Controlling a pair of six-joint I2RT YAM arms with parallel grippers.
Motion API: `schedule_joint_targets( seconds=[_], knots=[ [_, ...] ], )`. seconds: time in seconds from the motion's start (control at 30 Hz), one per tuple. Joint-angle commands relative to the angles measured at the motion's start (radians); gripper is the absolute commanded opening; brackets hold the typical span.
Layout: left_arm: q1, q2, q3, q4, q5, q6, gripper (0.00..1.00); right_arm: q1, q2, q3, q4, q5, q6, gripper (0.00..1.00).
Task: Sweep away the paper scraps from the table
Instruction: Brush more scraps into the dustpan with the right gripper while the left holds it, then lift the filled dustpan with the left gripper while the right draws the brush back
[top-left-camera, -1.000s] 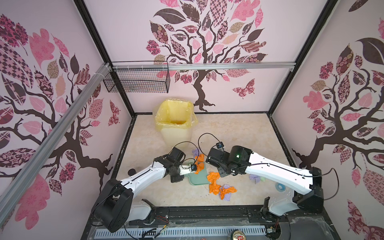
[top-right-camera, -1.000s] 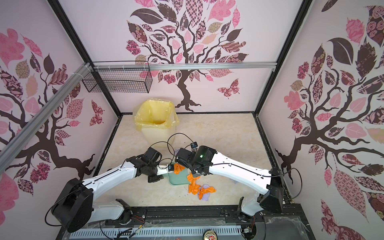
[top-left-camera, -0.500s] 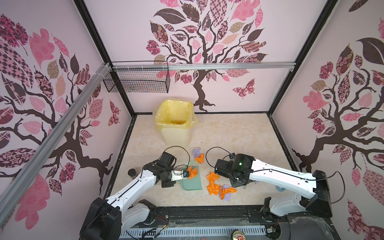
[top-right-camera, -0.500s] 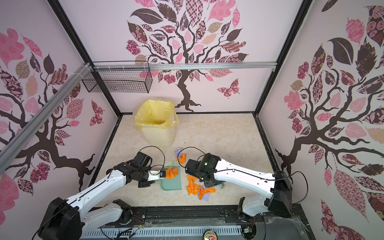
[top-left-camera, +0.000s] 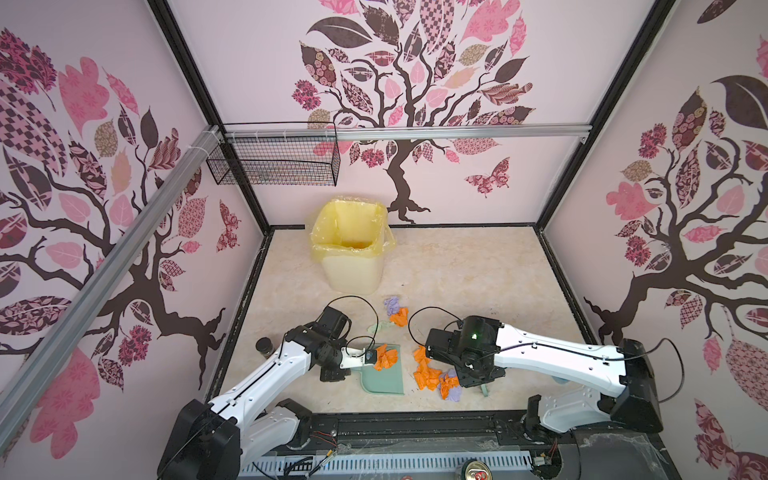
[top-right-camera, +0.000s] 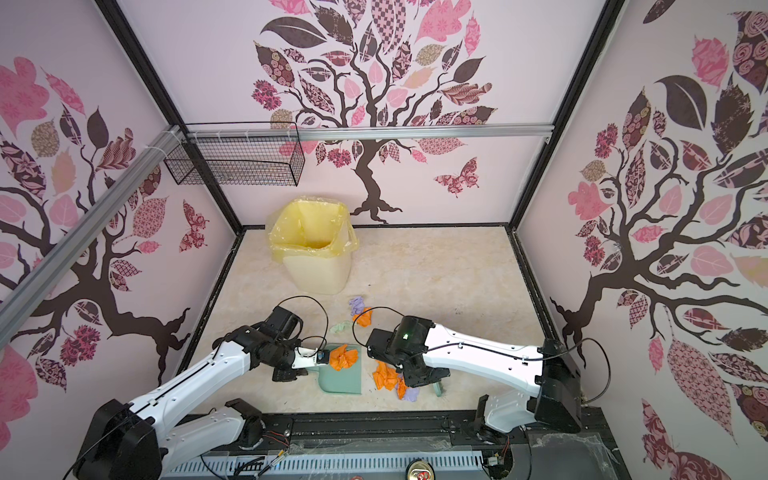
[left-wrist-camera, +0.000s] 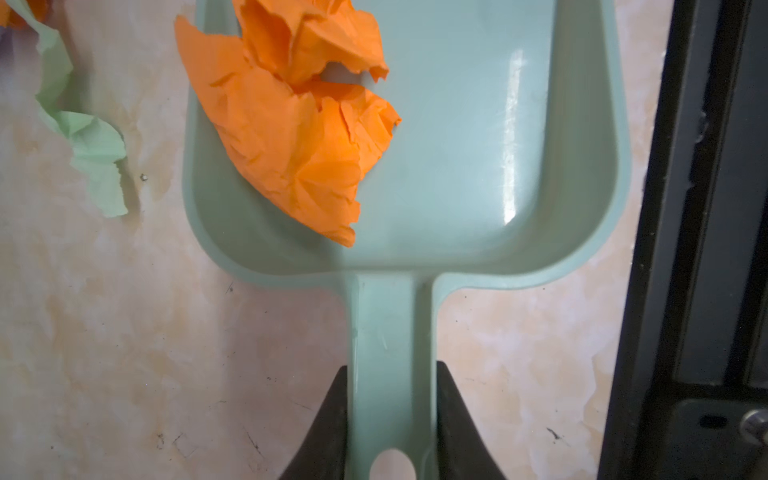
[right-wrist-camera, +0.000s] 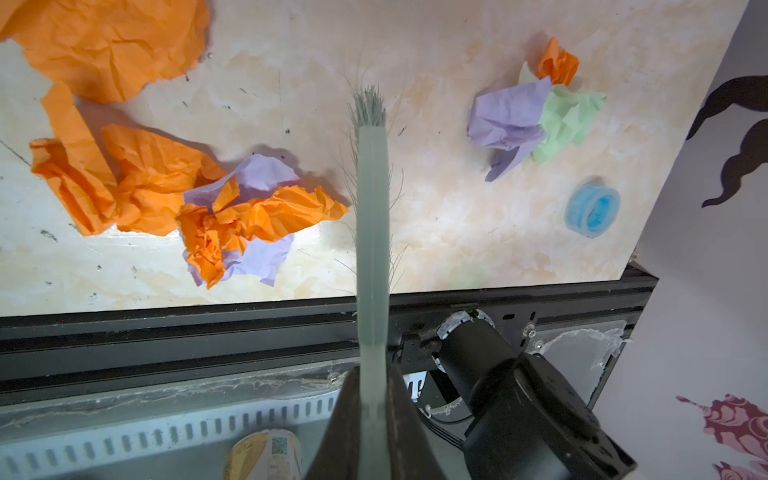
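In both top views, orange and lavender paper scraps (top-left-camera: 430, 376) (top-right-camera: 386, 376) are piled near the table's (top-left-camera: 478, 266) front edge. More paper scraps (top-left-camera: 397, 311) lie nearer the bin. My left gripper (left-wrist-camera: 390, 374) (top-left-camera: 361, 358) is shut on the handle of the teal dustpan (left-wrist-camera: 457, 166) (top-left-camera: 388, 382), which lies flat left of the pile. An orange wad (left-wrist-camera: 299, 137) (top-right-camera: 344, 357) rests in the pan. My right gripper (right-wrist-camera: 374, 374) is shut on the brush (right-wrist-camera: 372, 199). The bristles stand just right of the pile (right-wrist-camera: 232, 208). A lavender, green and orange wad (right-wrist-camera: 536, 120) lies further right.
A yellow-lined bin (top-left-camera: 353, 249) stands at the back left, with a wire basket (top-left-camera: 274, 162) on the wall above it. A blue tape roll (right-wrist-camera: 592, 212) lies by the right wall. The black frame (top-left-camera: 415, 424) runs close along the front. A green scrap (left-wrist-camera: 87, 145) lies beside the pan.
The two arms have drawn apart and back toward the front. The dustpan slid left with the orange wad in it, and the brush moved to the right of the pile.
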Motion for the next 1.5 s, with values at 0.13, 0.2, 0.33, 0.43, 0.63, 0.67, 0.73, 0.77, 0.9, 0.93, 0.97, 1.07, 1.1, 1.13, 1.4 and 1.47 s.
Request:
schedule_joint_targets(
  seconds=[0.13, 0.2, 0.33, 0.43, 0.63, 0.67, 0.73, 0.77, 0.9, 0.93, 0.97, 1.07, 1.1, 1.13, 1.4, 1.47],
  knots=[
    [0.003, 0.05, 0.017, 0.016, 0.046, -0.005, 0.0, 0.018, 0.049, 0.027, 0.076, -0.058, 0.035, 0.0],
    [0.002, 0.059, 0.027, 0.018, 0.049, -0.007, 0.0, 0.02, 0.065, 0.035, 0.106, -0.059, 0.03, 0.0],
    [0.0, 0.065, 0.038, 0.016, 0.057, -0.012, 0.0, 0.021, 0.088, 0.053, 0.159, -0.058, 0.02, 0.0],
    [-0.001, 0.068, 0.038, 0.02, 0.063, -0.02, 0.0, 0.02, 0.112, 0.073, 0.193, -0.056, 0.009, 0.0],
    [-0.027, 0.074, 0.039, 0.025, 0.06, -0.041, 0.0, 0.02, 0.171, 0.132, 0.263, -0.072, -0.019, 0.0],
    [-0.031, 0.071, 0.038, 0.027, 0.062, -0.044, 0.0, 0.02, 0.181, 0.143, 0.268, -0.07, -0.022, 0.0],
    [-0.038, 0.069, 0.038, 0.032, 0.061, -0.051, 0.0, 0.021, 0.195, 0.164, 0.279, -0.071, -0.029, 0.0],
    [-0.042, 0.071, 0.038, 0.034, 0.062, -0.054, 0.0, 0.02, 0.2, 0.172, 0.288, -0.075, -0.032, 0.0],
    [-0.052, 0.086, 0.042, 0.044, 0.062, -0.068, 0.0, 0.022, 0.222, 0.195, 0.327, -0.093, -0.048, 0.0],
    [-0.052, 0.089, 0.042, 0.046, 0.062, -0.072, 0.0, 0.023, 0.226, 0.2, 0.335, -0.098, -0.049, 0.0],
    [-0.055, 0.094, 0.042, 0.049, 0.063, -0.075, 0.0, 0.024, 0.231, 0.205, 0.346, -0.104, -0.052, 0.0],
    [-0.06, 0.105, 0.047, 0.058, 0.072, -0.089, 0.0, 0.028, 0.234, 0.213, 0.385, -0.124, -0.059, 0.0],
    [-0.061, 0.107, 0.05, 0.061, 0.075, -0.093, 0.0, 0.028, 0.234, 0.217, 0.397, -0.126, -0.06, 0.0],
    [-0.062, 0.11, 0.053, 0.063, 0.078, -0.096, 0.0, 0.028, 0.234, 0.22, 0.406, -0.127, -0.061, 0.0],
    [-0.063, 0.14, 0.067, 0.098, 0.087, -0.131, 0.0, 0.029, 0.236, 0.26, 0.418, -0.136, -0.075, 0.0],
    [-0.064, 0.148, 0.065, 0.119, 0.085, -0.15, 0.0, 0.03, 0.223, 0.262, 0.415, -0.132, -0.074, 0.0]
  ],
)
